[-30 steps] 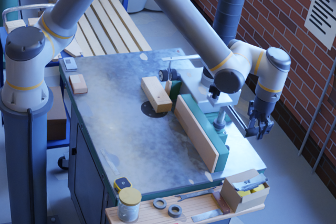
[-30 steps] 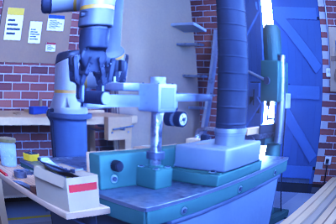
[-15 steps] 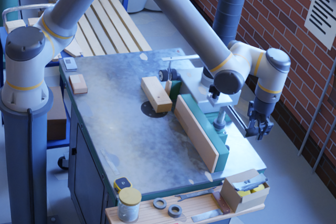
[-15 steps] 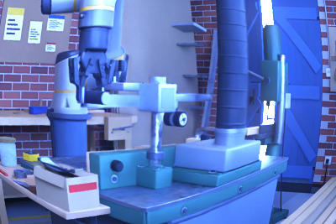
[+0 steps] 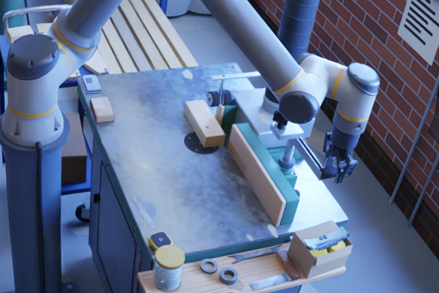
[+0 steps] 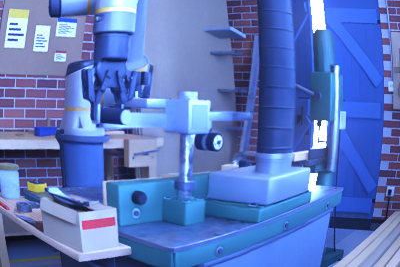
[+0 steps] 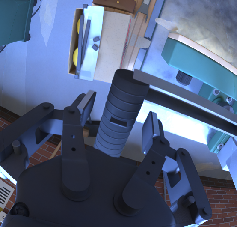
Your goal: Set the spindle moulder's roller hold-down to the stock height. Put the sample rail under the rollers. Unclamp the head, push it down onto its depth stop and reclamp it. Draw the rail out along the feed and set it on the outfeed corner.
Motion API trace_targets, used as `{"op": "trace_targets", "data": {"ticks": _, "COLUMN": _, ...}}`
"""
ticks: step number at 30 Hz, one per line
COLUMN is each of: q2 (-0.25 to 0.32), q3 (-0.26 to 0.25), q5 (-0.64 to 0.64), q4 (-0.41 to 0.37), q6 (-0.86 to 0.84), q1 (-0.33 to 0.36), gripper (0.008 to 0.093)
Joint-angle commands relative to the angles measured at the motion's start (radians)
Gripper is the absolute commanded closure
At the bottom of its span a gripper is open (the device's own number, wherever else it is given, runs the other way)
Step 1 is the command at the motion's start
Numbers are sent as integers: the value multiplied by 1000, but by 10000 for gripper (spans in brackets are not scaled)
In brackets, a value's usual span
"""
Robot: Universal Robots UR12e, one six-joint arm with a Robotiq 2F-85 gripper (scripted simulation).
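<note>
My gripper [image 5: 338, 172] [image 6: 112, 101] [image 7: 119, 113] hangs behind the fence at the table's back edge. It is open and empty around the ribbed grip [image 7: 123, 109] at the end of the head's lever bar [image 6: 145, 116]. The hold-down head [image 5: 283, 123] [image 6: 187, 113] sits on its column [image 5: 288, 157] [image 6: 186, 159]. The black rollers [image 5: 220, 97] [image 6: 210, 141] hang over the table in front of the fence. The sample rail [image 5: 204, 122], a pale wooden block, lies on the table under and in front of the rollers.
The table's back edge [image 7: 183, 93] runs right beside my fingers. The teal fence with its wooden face [image 5: 257, 172] crosses the table. A dust hose [image 5: 301, 6] [image 6: 277, 67] rises by the brick wall. A cardboard box [image 5: 319, 249] [image 7: 99, 40] sits on the side shelf.
</note>
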Motion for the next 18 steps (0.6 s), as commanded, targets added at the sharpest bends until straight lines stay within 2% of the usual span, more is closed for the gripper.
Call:
{"op": "trace_targets", "data": {"ticks": 1, "q2": -1, "q3": -1, "q5": 0, "q4": 0, "q6": 0, "q1": 0, "gripper": 384}}
{"op": "trace_targets", "data": {"ticks": 5, "q2": -1, "q3": -1, "q5": 0, "q4": 0, "q6": 0, "q1": 0, "gripper": 389}}
{"op": "trace_targets", "data": {"ticks": 18, "q2": -1, "q3": -1, "q5": 0, "q4": 0, "q6": 0, "q1": 0, "gripper": 649}}
